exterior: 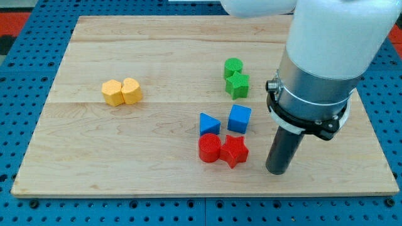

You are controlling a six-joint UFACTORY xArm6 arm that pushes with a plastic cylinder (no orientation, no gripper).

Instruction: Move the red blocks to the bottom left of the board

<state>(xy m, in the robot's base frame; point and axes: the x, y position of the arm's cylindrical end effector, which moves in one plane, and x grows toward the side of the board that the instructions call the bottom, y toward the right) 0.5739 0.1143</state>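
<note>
Red cylinder and red star touch, right of board centre, near its bottom edge; neither at bottom left yet. My tip, no claw, holds nothing, near the star's right. Whole push remains.

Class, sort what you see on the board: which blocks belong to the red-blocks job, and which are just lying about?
Belong to the job:
red cylinder
red star
my tip, right of the star

Just lying about:
blue triangle
blue cube
green cylinder
green star
two yellow blocks
</note>
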